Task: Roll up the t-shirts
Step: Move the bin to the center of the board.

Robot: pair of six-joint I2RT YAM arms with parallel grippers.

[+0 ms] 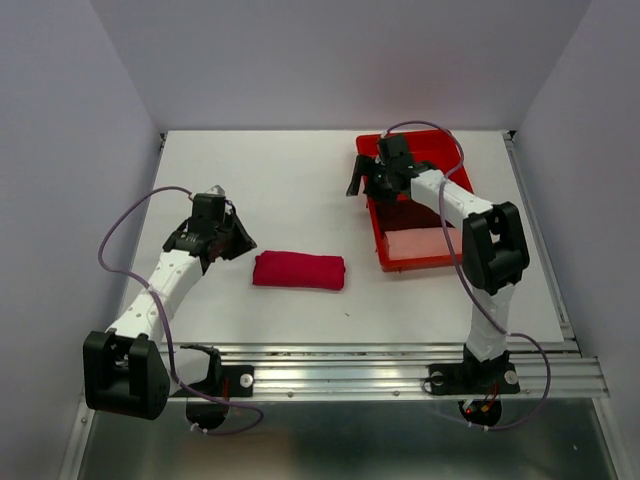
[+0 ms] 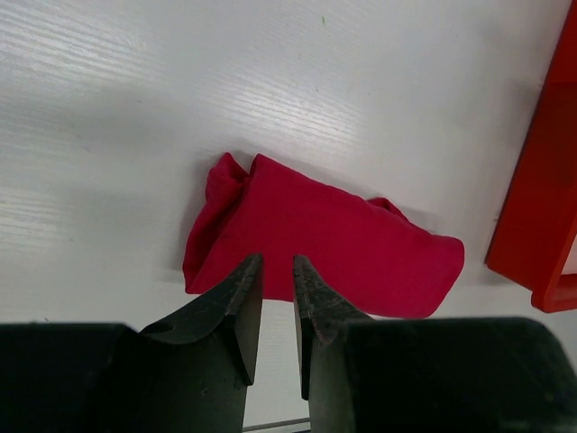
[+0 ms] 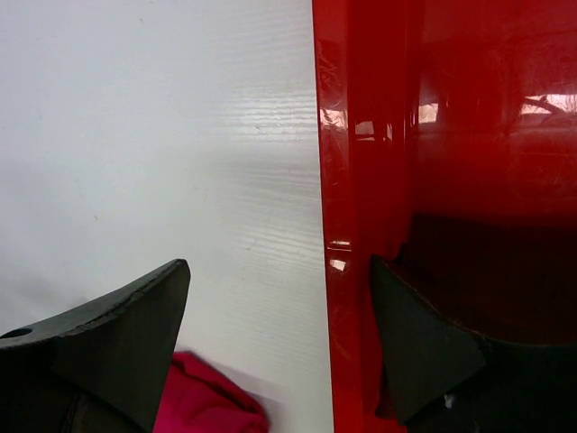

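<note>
A bright crimson t-shirt [image 1: 298, 270] lies rolled into a short bundle on the white table [image 1: 290, 190], between the two arms. My left gripper [image 1: 243, 243] hovers just left of it. In the left wrist view its fingers [image 2: 277, 262] stand a narrow gap apart with nothing between them, tips above the near edge of the roll [image 2: 343, 239]. My right gripper [image 1: 365, 185] is wide open over the left wall of the red tray [image 1: 368, 205]. One finger [image 3: 135, 325] is outside that wall [image 3: 361, 180] and the other inside. A pale pink t-shirt [image 1: 420, 245] lies in the tray's near end.
The red plastic tray stands at the right back of the table, and its corner [image 2: 541, 180] shows in the left wrist view. Darker red fills its middle [image 3: 496, 262]; cloth or shadow, I cannot tell. A corner of the crimson roll [image 3: 207, 397] shows under the right wrist.
</note>
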